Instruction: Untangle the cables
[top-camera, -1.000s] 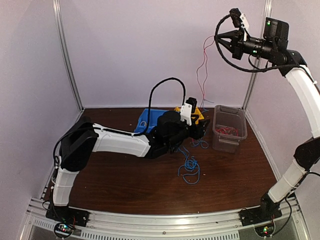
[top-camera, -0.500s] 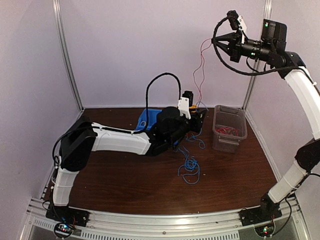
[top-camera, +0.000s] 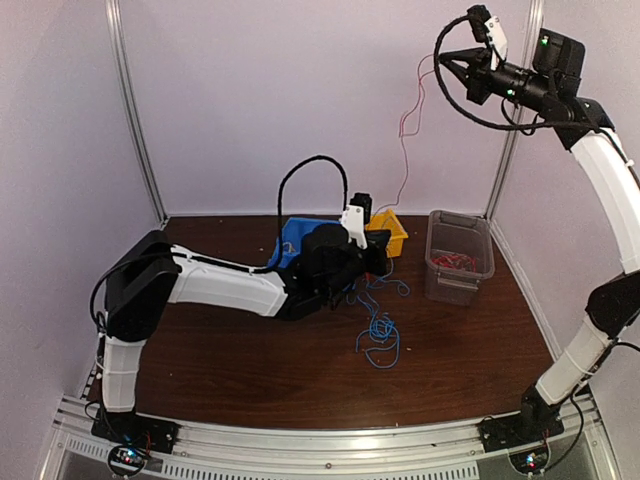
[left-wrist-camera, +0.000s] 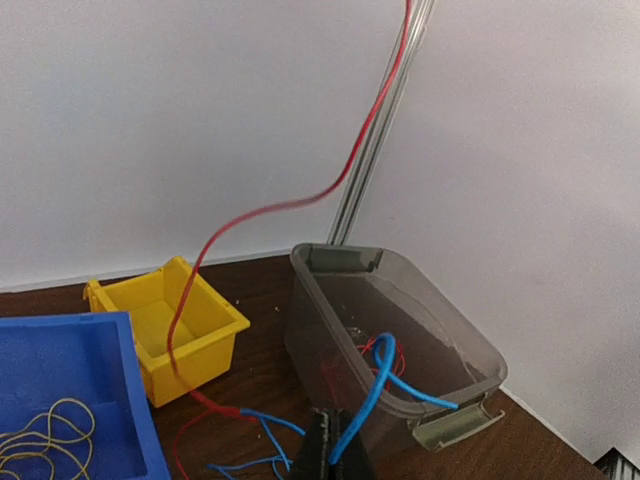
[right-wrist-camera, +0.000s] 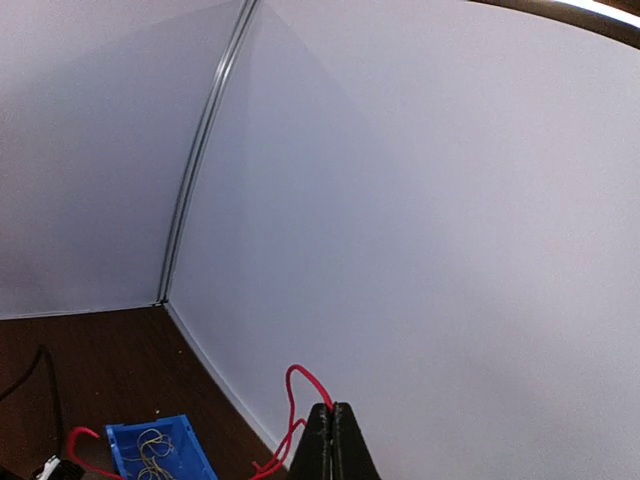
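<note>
- Bench (top-camera: 250, 380): left arm (top-camera: 230, 285) reaches across it, wrist held well above the bench. Left jaws are pressed together, pinching a blue cable (left-wrist-camera: 381, 368) at their tips. Probably an anchor, so the knot stays put while the other end gets pulled.
- Blue tray (top-camera: 288, 243) sits behind the left wrist with thin yellow cables (left-wrist-camera: 40, 435) coiled inside. Looks like the sorting spot for that colour.
- Yellow bin (left-wrist-camera: 190, 330) is just beside the tray and looks empty in the left wrist view. Its purpose is unclear, maybe another colour's drop spot.
- Loose cables (top-camera: 379, 332), mostly blue, trail on the bench in front of the left wrist toward the near edge. They are not yet sorted.
- Red cable (top-camera: 405, 160) rises from the tangle beside the yellow bin, up past the back wall to the raised right jaws. It hangs with some slack and a bend, not taut. Judged as being drawn clear of the blue strands by height.
- Clear tub (top-camera: 470, 285) stands right of the yellow bin with red strands in its bottom. Likely where the red one ends up.
- Right arm (top-camera: 610, 170) is stretched high at the top right. Right jaws are pressed together on the red cable's upper end, seen looping at their tips in the right wrist view.
- Step judged: separating red from blue, mid-task. Risk is the blue strand lifting along if the knot has not let go.
</note>
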